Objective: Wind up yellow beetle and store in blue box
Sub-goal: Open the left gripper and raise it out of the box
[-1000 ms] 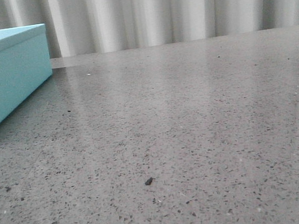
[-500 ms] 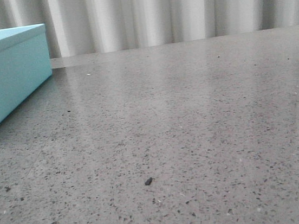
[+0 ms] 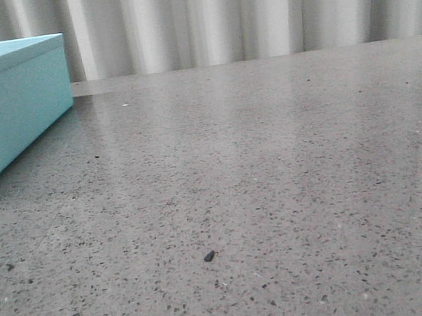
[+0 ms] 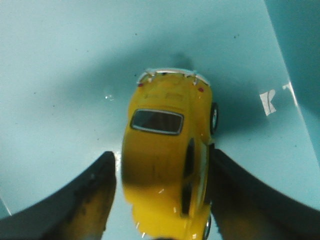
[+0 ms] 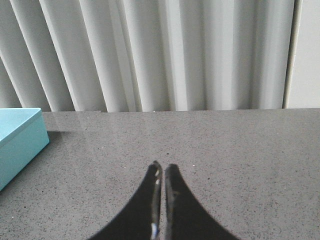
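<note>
Sitting at the table's [image 3: 273, 158] left edge, the blue box [image 3: 4, 106] is open; your left gripper [image 4: 160, 200] straddles the yellow beetle [image 4: 165, 150] over a turquoise surface, one finger [image 4: 240, 195] touching, the other apart. Your right gripper [image 5: 162, 192] is pressed closed, empty.

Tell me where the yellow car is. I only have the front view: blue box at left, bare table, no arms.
Observer: The left wrist view has it. The yellow car sits between the fingers of the left hand, over a pale blue surface.
Operator: Gripped?
Observer: One finger touches its side; the other shows a thin gap, so I cannot tell.
Operator: Right hand?
Observer: The right hand is shut on nothing, above the grey table, with the blue box off to one side.
</note>
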Controlling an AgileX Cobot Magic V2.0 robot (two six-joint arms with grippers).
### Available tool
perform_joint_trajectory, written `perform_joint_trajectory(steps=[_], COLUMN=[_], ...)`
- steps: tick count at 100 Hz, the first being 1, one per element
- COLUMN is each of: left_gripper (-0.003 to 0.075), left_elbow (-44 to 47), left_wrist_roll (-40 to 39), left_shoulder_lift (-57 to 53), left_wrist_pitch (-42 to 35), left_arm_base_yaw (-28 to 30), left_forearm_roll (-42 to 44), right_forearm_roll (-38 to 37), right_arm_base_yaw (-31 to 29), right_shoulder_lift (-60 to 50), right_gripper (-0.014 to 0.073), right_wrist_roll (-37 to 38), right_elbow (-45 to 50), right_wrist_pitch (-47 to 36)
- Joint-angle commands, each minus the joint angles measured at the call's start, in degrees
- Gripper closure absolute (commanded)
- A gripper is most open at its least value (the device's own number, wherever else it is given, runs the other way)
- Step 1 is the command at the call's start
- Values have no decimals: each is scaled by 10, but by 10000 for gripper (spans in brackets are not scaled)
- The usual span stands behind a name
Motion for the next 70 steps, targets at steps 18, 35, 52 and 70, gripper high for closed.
perform_joint_trajectory(steps=[18,35,52,70], left_gripper=[239,281,559,741], left_elbow=[-14,-16,-16,-16], left_wrist_roll=[-8,-10,-10,-10], left_shoulder_lift=[-25,-41,-86,-155], left_wrist_pitch=[16,16,16,-1], left_arm_base_yaw=[2,2,2,2], left_forearm_roll=[-5,-6,-35,-62], right_forearm_roll=[3,3,3,-6], right_arm_base_yaw=[1,1,1,1], right_shoulder_lift=[5,5,5,5], right_gripper=[654,654,654,654], right_wrist_roll=[-7,-7,-7,-7], right_elbow=[-14,-14,-14,-13], right_wrist_pitch=[-43,-42,-40,-36])
